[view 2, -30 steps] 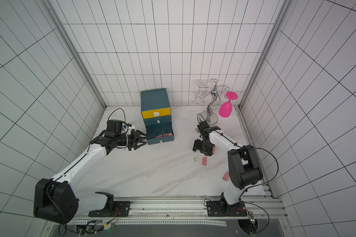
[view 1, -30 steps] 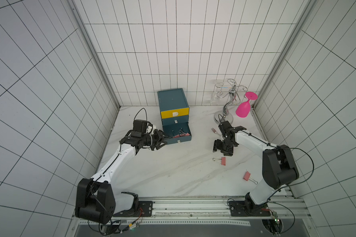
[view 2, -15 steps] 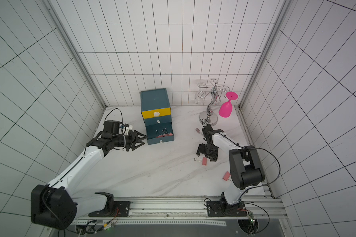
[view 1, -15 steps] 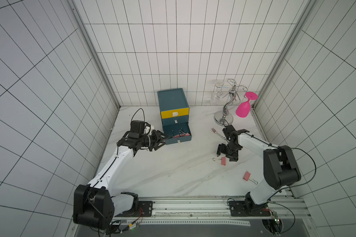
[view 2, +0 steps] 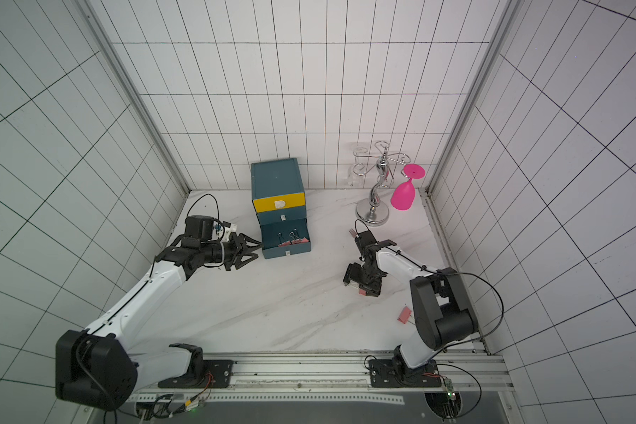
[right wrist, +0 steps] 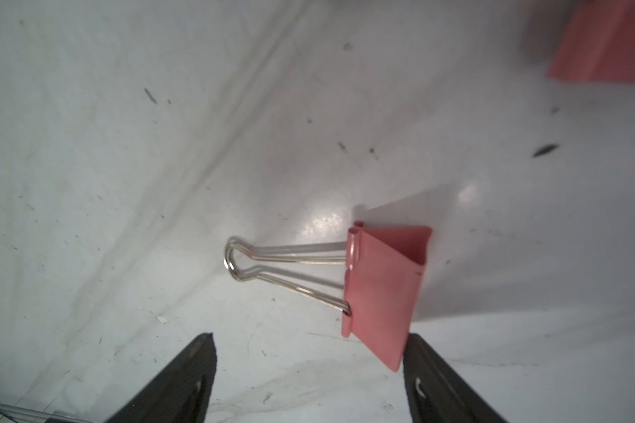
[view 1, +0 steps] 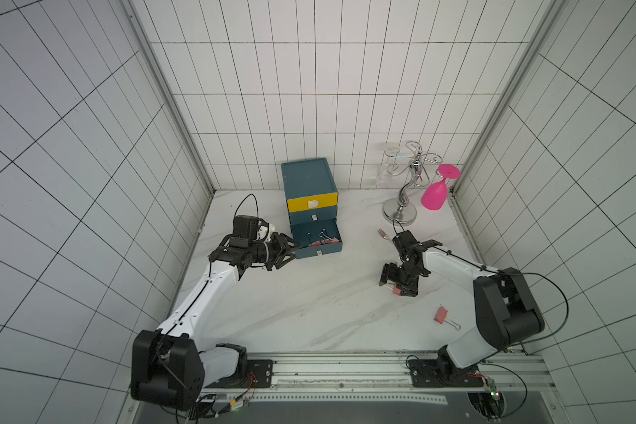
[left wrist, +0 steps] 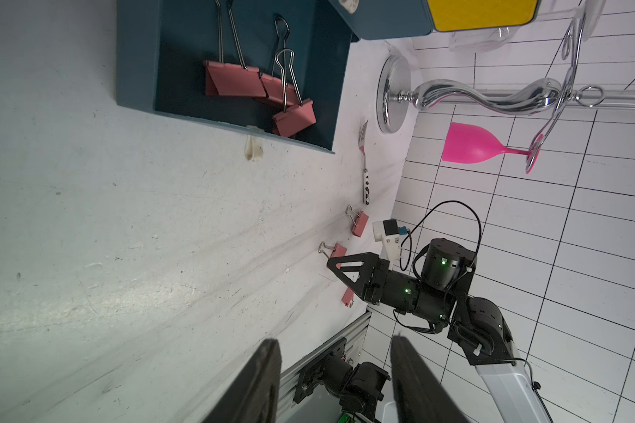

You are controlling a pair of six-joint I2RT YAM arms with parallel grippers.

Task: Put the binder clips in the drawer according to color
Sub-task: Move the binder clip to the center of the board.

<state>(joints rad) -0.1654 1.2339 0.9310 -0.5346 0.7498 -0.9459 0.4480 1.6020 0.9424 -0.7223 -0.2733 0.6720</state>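
A teal drawer unit stands at the back, its bottom drawer (view 1: pixel 322 252) pulled open with salmon-pink binder clips (view 1: pixel 324 240) inside, seen close in the left wrist view (left wrist: pixel 231 78). My left gripper (view 1: pixel 292 249) hovers just left of that drawer, open and holding nothing (left wrist: pixel 334 338). My right gripper (view 1: pixel 397 288) is down at the table over a pink binder clip (right wrist: pixel 382 285). The clip lies flat between the open fingers, its body close to one fingertip (right wrist: pixel 418 351). Another pink clip (view 1: pixel 440 315) lies nearer the front right.
A chrome glass rack (view 1: pixel 401 213) with a pink goblet (view 1: pixel 435 196) stands at the back right. A small fork (view 1: pixel 382 234) lies just behind my right wrist. The two upper drawers, one with a yellow front (view 1: pixel 312 202), are closed.
My right gripper has moved toward the table's front and come down around the pink clip, its fingers wider apart. The left arm has barely moved.
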